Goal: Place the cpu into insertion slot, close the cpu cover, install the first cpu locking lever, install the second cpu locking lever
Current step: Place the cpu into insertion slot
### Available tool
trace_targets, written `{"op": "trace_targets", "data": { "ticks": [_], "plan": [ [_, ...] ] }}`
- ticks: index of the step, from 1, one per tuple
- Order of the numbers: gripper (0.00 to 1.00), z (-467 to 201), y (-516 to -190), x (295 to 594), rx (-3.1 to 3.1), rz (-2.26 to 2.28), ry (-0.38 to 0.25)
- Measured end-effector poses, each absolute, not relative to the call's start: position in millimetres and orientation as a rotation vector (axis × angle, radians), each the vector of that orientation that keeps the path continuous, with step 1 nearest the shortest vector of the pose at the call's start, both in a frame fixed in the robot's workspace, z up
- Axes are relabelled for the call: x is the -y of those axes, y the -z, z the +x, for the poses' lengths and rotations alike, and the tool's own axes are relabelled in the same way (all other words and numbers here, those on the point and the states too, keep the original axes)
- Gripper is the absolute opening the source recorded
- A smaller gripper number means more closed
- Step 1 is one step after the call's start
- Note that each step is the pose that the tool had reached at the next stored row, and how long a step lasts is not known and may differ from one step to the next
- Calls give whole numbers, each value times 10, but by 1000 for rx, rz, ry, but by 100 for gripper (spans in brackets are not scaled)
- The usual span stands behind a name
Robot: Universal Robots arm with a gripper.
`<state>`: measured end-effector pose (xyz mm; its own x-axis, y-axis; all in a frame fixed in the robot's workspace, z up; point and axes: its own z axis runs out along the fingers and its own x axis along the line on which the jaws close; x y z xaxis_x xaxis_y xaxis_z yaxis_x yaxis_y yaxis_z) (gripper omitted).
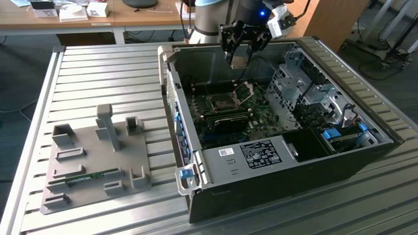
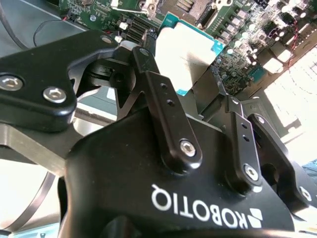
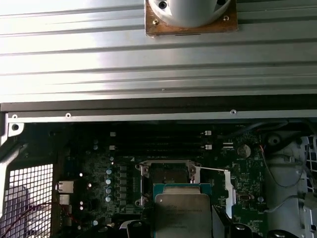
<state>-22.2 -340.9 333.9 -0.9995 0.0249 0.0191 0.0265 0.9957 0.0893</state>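
Slatted bench (image 1: 98, 63), exterior view: at upper centre my gripper (image 1: 239, 53) is clamping the cpu (image 1: 238, 59) above the insertion slot (image 1: 219, 102); I am judging it needs holding level, edges squared.

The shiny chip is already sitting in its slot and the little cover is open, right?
No. The cpu is not in the insertion slot; the gripper holds it, as the second wrist view shows. The cpu cover is open.

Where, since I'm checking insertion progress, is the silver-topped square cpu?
In the exterior view, the black gripper holds the cpu above the green motherboard's insertion slot.
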Motion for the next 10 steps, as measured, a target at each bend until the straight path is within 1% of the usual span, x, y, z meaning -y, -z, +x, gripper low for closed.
{"op": "trace_targets", "data": {
  "ticks": [10],
  "plan": [
    [54,-236,-3297,3410,3120,-40,140]
  ]
}}
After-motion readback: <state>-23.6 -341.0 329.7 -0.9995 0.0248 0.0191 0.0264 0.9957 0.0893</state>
